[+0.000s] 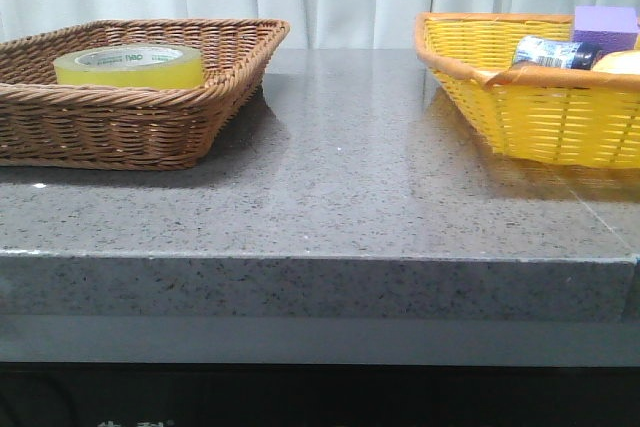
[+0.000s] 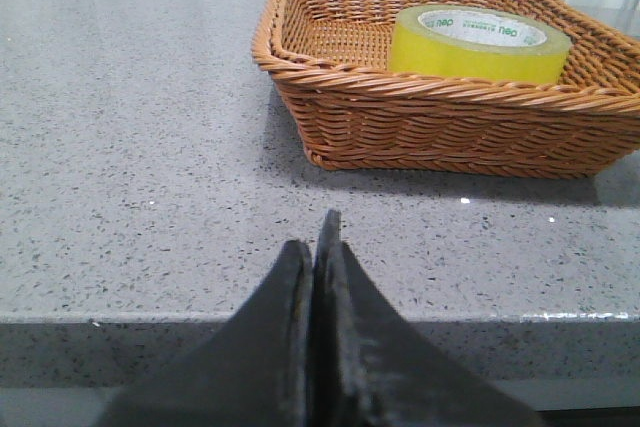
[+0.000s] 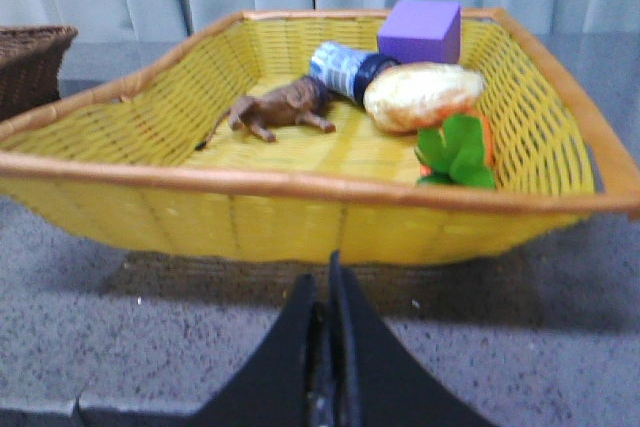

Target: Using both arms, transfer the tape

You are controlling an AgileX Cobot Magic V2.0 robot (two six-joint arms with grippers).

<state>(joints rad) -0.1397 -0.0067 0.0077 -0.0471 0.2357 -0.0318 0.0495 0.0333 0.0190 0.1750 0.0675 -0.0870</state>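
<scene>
The yellow tape roll lies flat in the brown wicker basket at the table's far left. It also shows in the left wrist view, inside the brown basket. My left gripper is shut and empty, low at the table's front edge, well short of the basket. My right gripper is shut and empty, just in front of the yellow basket. Neither arm shows in the front view.
The yellow basket at the far right holds a purple block, a blue can, a bread roll, a brown toy animal and a green-leafed item. Grey stone table lies between the baskets.
</scene>
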